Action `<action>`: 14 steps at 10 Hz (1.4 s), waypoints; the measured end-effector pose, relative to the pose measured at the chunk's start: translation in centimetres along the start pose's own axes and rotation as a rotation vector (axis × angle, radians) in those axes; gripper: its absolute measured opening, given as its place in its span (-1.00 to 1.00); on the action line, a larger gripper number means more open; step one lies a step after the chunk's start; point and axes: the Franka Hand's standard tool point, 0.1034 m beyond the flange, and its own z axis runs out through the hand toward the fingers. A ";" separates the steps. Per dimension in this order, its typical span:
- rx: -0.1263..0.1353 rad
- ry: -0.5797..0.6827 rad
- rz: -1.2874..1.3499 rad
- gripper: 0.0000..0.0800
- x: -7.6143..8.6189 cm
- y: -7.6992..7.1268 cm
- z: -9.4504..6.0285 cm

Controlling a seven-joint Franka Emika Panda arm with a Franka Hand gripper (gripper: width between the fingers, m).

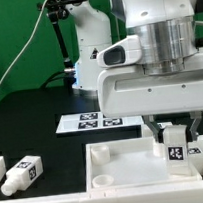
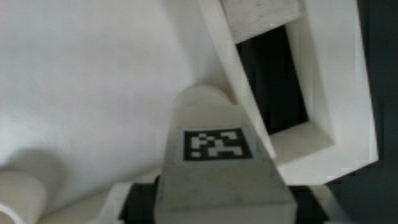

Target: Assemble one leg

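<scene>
Holding, exterior view: the claw (image 1: 175, 143) is clenched on the leg (image 1: 175, 149), a small chunky white plastic peg with a black-and-white tag, upright on the large square white tray-like tabletop (image 1: 126, 165) near its corner on the exterior view's right.
Spare, exterior view: another white tagged peg (image 1: 23, 173) lies on the black bench (image 1: 30, 111), well apart; the marker board (image 1: 89, 120) sits behind.
Alignment, wrist view: the leg (image 2: 221, 150) stands in the corner hole, beside the tabletop's raised rim (image 2: 240, 60).
Advice: keep it vertical, open, turn back and re-grip to keep twisting.
</scene>
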 end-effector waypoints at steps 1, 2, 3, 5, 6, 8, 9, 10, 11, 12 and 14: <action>-0.001 -0.003 0.094 -0.29 0.0 0.0 0.0; 0.001 -0.008 0.164 -0.29 0.1 0.0 0.0; 0.008 -0.013 0.230 -0.29 0.2 0.1 0.0; 0.008 -0.012 0.211 -0.29 0.2 0.1 0.0; 0.008 -0.012 0.210 0.17 0.1 0.1 0.0; -0.025 0.018 -0.034 0.53 0.1 -0.4 -0.4; -0.026 0.017 -0.191 0.53 0.3 -0.2 -0.5; -0.026 0.017 -0.279 0.61 0.7 0.2 -0.6; -0.028 0.017 -0.310 0.61 0.7 0.2 -0.5; -0.033 0.017 -0.403 0.62 0.7 0.3 -0.5; -0.043 0.016 -0.555 0.62 0.8 0.3 -0.4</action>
